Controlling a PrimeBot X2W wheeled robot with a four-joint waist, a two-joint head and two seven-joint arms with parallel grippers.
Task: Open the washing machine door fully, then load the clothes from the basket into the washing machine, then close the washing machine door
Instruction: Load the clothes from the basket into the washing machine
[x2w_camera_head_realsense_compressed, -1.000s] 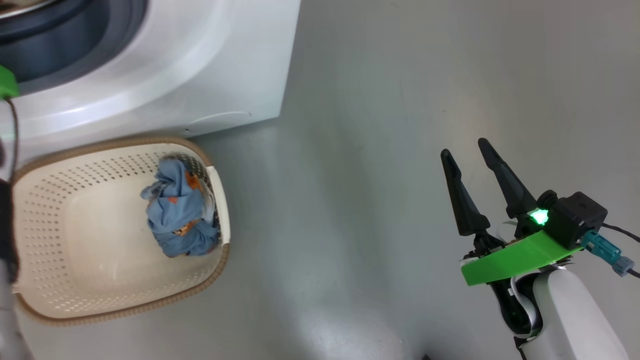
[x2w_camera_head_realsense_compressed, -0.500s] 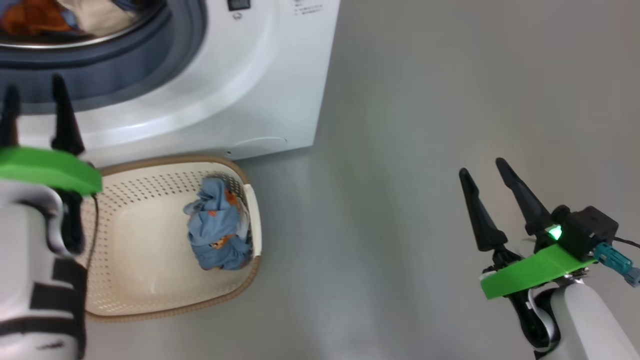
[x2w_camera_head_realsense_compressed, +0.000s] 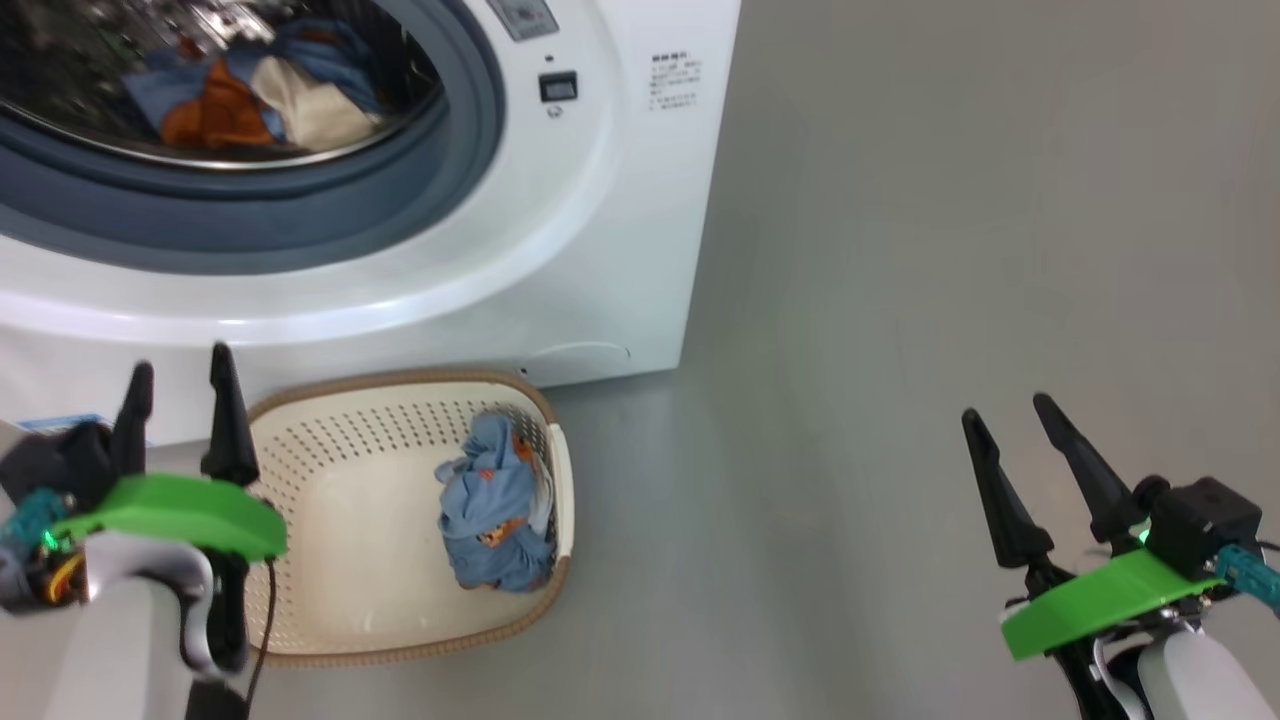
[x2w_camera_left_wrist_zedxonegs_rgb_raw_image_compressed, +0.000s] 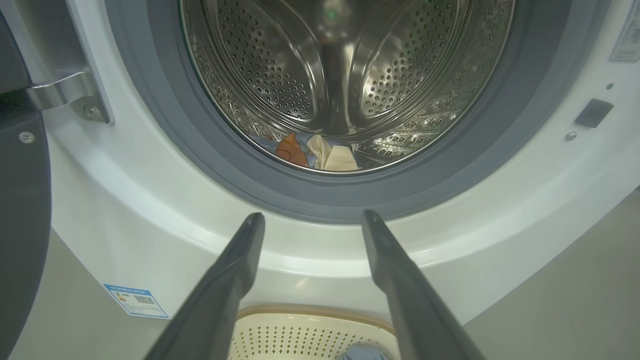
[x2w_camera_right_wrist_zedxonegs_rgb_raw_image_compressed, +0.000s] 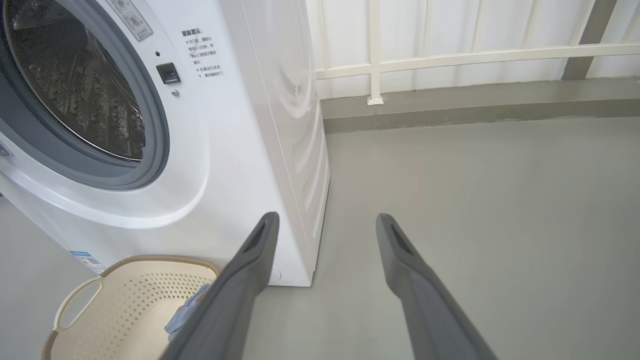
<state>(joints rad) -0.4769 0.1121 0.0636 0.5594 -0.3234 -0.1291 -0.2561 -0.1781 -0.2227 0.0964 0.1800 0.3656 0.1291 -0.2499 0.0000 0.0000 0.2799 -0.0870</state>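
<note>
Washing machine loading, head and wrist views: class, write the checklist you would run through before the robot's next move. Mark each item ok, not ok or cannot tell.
1. Washing machine door swung clear of the opening: ok. Fully open: cannot tell.
2. Mouth of the drum unobstructed: ok.
3. First clothes bundle lying inside the drum: ok.
4. Basket emptied of clothes: not ok. One blue bundle lies at its right end.
5. Left claw open and empty: ok.
6. Right claw open and empty, over the floor: ok.
</note>
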